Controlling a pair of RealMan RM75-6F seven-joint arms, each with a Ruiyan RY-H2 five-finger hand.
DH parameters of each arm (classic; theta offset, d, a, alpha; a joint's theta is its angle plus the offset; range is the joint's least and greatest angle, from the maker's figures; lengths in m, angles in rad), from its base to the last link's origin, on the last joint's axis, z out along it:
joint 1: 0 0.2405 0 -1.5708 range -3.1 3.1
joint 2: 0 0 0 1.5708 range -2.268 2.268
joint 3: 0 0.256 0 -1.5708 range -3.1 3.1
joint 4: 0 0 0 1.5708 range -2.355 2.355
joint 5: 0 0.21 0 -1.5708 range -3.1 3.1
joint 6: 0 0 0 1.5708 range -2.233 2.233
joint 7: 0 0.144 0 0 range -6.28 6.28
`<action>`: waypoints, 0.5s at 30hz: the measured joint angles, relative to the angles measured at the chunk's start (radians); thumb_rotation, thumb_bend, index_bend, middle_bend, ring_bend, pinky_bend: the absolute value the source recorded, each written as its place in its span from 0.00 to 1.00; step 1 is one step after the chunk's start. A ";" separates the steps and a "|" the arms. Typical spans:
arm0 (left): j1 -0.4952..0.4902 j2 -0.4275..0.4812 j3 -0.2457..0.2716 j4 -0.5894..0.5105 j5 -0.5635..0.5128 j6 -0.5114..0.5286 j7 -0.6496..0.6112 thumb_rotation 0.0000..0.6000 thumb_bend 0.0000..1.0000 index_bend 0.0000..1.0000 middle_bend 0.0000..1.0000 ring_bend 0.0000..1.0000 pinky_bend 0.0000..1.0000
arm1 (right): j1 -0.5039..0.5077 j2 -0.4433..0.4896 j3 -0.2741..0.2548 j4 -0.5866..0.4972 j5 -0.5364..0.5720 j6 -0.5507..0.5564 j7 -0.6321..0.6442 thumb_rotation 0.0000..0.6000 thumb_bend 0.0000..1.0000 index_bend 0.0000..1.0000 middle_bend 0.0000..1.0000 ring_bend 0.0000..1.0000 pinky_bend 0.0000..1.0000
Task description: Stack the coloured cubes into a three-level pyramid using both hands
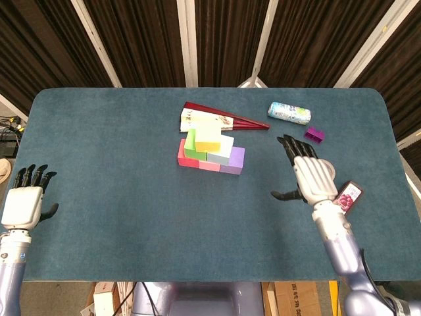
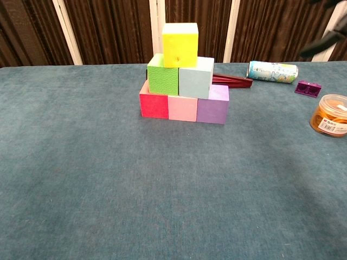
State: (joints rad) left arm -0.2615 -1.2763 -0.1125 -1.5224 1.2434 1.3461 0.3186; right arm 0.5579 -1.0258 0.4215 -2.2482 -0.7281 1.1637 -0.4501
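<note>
1. Teal felt-like table cover spread across nearly the whole head view, bare along the lower part of the frame.
2. Pale left hand at the lower left edge of the head view, palm down, dark fingers apart, grasping nothing; not seen in the chest view.
3. Right hand at the lower right of the head view, flat above the cloth, fingers splayed toward the top of the frame and thumb out to the left, empty and well apart from the cubes.
4. Dark sauce bottle with a red-and-white label just beside that hand, toward the right edge.
5. Amber round tub with a clear lid at the right edge of the chest view; hidden behind the hand in the head view.
6. Pyramid of cubes just above the frame centre in the head view, standing free: bottom row red cube, pink cube and purple cube touching side by side; green cube and pale blue cube on top of them; yellow cube on the very top.
7. Folded dark-red fan lying flat just behind the stack.
8. Small purple block in the upper right of the head view.
9. Drink can on its side beyond the purple block, near the table's far edge.
</note>
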 measured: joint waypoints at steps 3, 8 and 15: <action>-0.002 -0.004 -0.001 0.006 0.000 -0.003 0.001 1.00 0.33 0.20 0.07 0.00 0.00 | -0.087 -0.015 -0.083 0.029 -0.197 0.022 0.083 1.00 0.14 0.00 0.00 0.00 0.00; -0.002 -0.007 -0.003 0.011 0.003 -0.001 -0.004 1.00 0.33 0.20 0.07 0.00 0.00 | -0.217 -0.063 -0.219 0.124 -0.475 0.093 0.212 1.00 0.14 0.00 0.00 0.00 0.00; 0.000 -0.011 -0.007 0.022 0.007 0.003 -0.010 1.00 0.33 0.20 0.07 0.00 0.00 | -0.316 -0.154 -0.327 0.284 -0.633 0.200 0.276 1.00 0.14 0.00 0.00 0.00 0.00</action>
State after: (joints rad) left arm -0.2617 -1.2869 -0.1192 -1.5007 1.2503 1.3493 0.3082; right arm 0.2418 -1.1798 0.0945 -1.9642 -1.3606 1.3638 -0.1738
